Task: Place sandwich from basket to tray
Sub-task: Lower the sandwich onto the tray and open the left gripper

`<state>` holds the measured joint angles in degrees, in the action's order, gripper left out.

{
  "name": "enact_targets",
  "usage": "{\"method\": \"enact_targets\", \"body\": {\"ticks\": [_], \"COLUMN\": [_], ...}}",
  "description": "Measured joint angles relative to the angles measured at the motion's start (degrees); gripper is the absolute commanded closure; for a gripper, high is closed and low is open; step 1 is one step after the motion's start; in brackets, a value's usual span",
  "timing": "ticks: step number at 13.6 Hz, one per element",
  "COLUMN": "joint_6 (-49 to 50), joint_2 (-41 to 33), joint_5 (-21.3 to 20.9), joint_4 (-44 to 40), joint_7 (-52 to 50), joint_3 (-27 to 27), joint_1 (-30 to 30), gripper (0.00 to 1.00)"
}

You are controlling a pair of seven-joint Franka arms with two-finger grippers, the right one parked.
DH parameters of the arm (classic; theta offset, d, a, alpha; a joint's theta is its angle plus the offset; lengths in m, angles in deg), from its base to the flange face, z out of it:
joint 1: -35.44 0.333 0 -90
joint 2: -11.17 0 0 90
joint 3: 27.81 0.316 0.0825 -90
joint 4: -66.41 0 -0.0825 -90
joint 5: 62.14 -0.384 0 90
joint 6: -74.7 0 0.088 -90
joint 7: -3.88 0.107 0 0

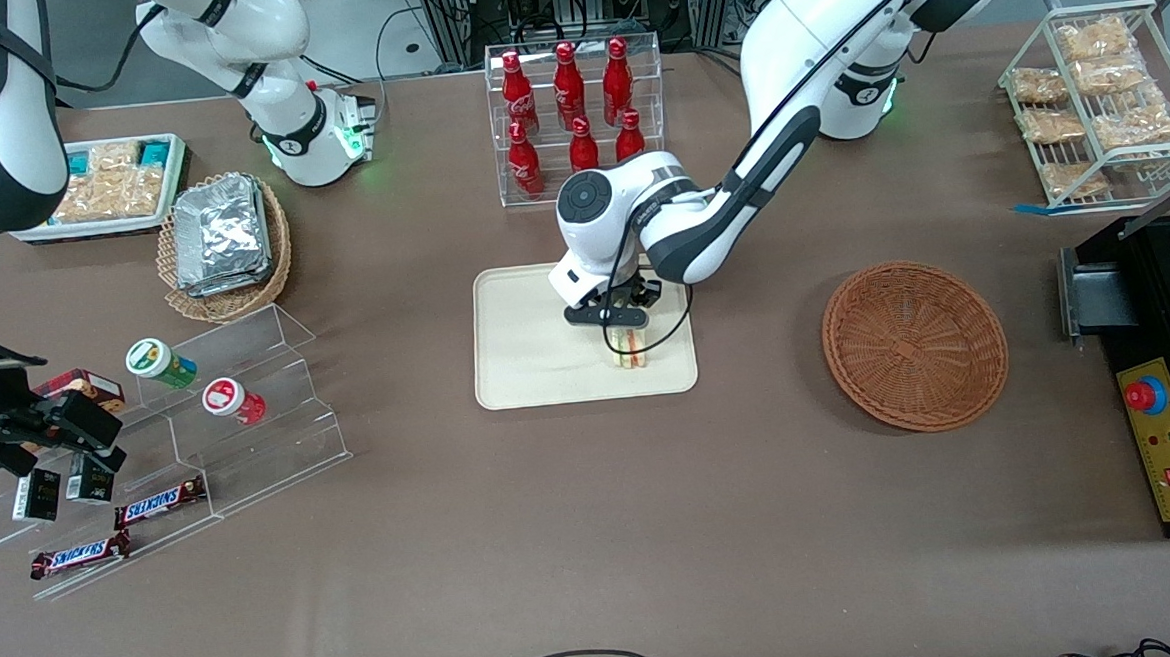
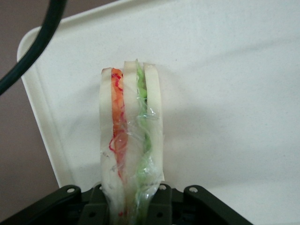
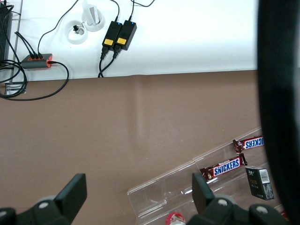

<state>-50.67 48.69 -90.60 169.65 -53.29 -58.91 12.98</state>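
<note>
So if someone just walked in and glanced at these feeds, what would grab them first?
Probably the left arm's gripper low over the cream tray at table centre, with the wrapped sandwich between its fingers, standing on edge on the tray. Next, the reddish-brown basket beside the tray, toward the working arm's end, holding nothing.

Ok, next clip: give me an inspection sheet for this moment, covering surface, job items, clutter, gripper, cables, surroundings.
Surface: brown table.
Job items: clear-wrapped triangular sandwich over the cream rectangular tray; reddish-brown round wicker basket holds nothing.
Clutter: red bottles in a clear rack; foil packs in a tan basket; Snickers bars on acrylic steps.
Gripper: left gripper over the tray, shut on the sandwich.
Cables: black cable looping along the working arm.
Surroundings: black control box with a red button.
</note>
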Motion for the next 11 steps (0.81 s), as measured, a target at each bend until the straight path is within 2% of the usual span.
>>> {"method": "enact_targets", "body": {"ticks": [4, 11], "joint_6": [0.6, 2.7], "joint_2": [0.2, -1.1], "joint_5": [0.0, 0.0], "joint_4": [0.2, -1.0], "joint_7": [-1.1, -10.9], "joint_3": [0.0, 0.2], "joint_1": [0.0, 0.4], "gripper": [0.02, 0.00]}}
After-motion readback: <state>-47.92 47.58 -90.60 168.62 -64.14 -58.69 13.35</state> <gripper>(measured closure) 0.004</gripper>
